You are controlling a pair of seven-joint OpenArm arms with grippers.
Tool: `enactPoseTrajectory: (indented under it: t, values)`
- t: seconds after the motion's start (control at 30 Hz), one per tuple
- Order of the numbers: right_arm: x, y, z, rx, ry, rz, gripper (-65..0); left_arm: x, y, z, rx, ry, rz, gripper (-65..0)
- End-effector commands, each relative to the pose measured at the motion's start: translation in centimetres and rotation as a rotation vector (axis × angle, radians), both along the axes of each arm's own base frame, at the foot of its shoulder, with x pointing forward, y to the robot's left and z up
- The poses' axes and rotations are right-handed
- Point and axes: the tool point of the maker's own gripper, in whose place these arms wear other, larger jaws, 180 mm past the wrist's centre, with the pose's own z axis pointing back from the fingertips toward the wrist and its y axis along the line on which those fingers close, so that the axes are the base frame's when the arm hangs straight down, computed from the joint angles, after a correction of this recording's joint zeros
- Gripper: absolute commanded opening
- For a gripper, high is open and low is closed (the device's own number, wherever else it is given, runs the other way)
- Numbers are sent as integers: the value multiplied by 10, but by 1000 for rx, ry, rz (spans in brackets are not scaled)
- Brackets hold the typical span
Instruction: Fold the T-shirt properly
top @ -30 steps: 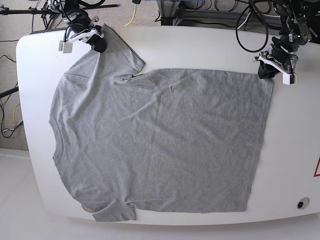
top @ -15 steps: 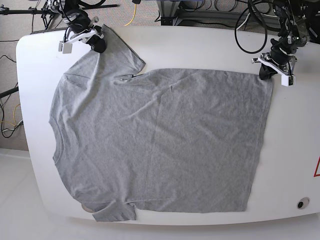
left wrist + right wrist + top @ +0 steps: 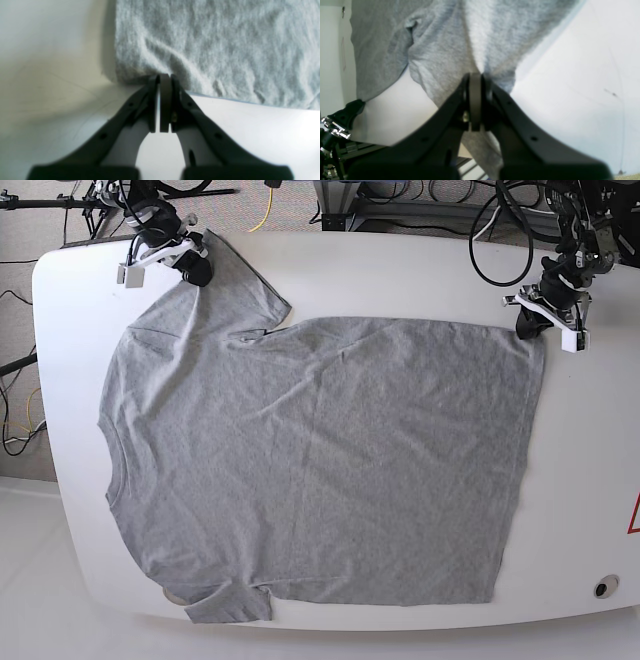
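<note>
T-shirt point(image 3: 310, 460) spread flat, face down or up not determinable, across most of white table point(image 3: 400, 270), neck opening toward 9 o'clock in base view, hem toward 3 o'clock. Light creases across body; lower sleeve overhanging table edge near 7 o'clock. Left gripper point(image 3: 165, 80) at hem corner near 2 o'clock in base view point(image 3: 532, 325), jaws pressed together on a pinch of grey fabric, cloth puckered at the tips. Right gripper point(image 3: 476, 80) at upper sleeve near 11 o'clock in base view point(image 3: 196, 268), jaws closed on sleeve fabric, cloth bunched and drawn up between them. Cables point(image 3: 500, 220) beyond table's far edge.
</note>
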Motion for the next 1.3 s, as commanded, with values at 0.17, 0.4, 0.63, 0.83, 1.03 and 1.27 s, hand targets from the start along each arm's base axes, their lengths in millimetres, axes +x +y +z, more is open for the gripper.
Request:
enactPoseTrajectory:
  t: [0.17, 0.4, 0.63, 0.83, 1.03, 1.27]
  values:
    - [1, -3, 4, -14, -12, 4, -650, 9, 6, 11, 5, -36, -2, -650]
    - [-2, -3, 1, -19, 2, 7, -650, 15, 8, 11, 19, -48, -5, -570]
    - [-7, -7, 1, -27, 10, 1, -650, 13, 9, 10, 21, -45, -2, -503]
    - [-10, -8, 2, -32, 15, 2, -650, -1, 11, 7, 28, -11, -3, -622]
    - [-11, -4, 8, -45, -6, 36, -650, -18, 7, 6, 38, 1, -21, -650]
    - [-8, -4, 26, -90, -53, 74, -650, -32, 3, 13, 53, 2, -44, -650]
